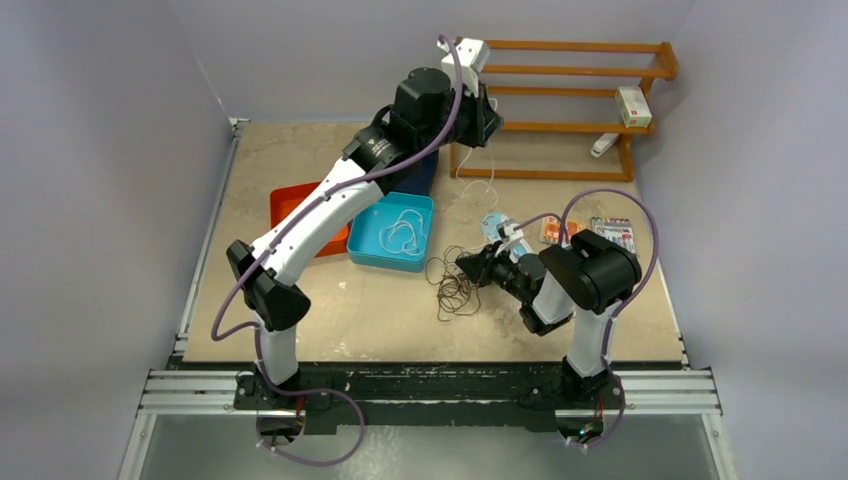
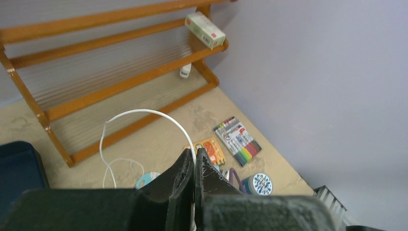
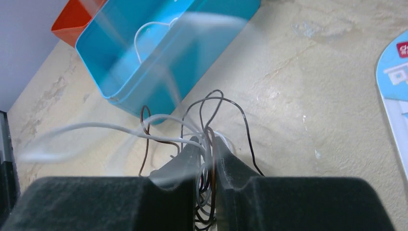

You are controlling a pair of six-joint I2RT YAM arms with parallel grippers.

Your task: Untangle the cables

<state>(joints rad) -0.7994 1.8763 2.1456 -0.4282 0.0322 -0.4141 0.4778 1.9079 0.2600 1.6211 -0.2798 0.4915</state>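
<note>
My left gripper (image 1: 488, 118) is raised near the wooden rack and is shut on a white cable (image 1: 481, 186) that hangs down toward the table. In the left wrist view the white cable (image 2: 139, 111) arcs out from between the closed fingers of the left gripper (image 2: 195, 152). My right gripper (image 1: 468, 268) is low at the table's middle, shut on a tangle of dark cables (image 1: 455, 288). In the right wrist view dark and white strands (image 3: 226, 103) pass between the closed fingers of the right gripper (image 3: 208, 144). A blurred white strand (image 3: 96, 127) stretches off to the left.
A teal tray (image 1: 362, 243) holds a coiled white cable (image 1: 403, 236). An orange tray (image 1: 292, 205) lies left of it and a dark blue tray (image 1: 422, 176) behind it. A wooden rack (image 1: 560, 128) stands at the back right. A marker pack (image 1: 612, 232), an orange card (image 1: 554, 231) and a light-blue packet (image 1: 495, 224) lie right of the tangle.
</note>
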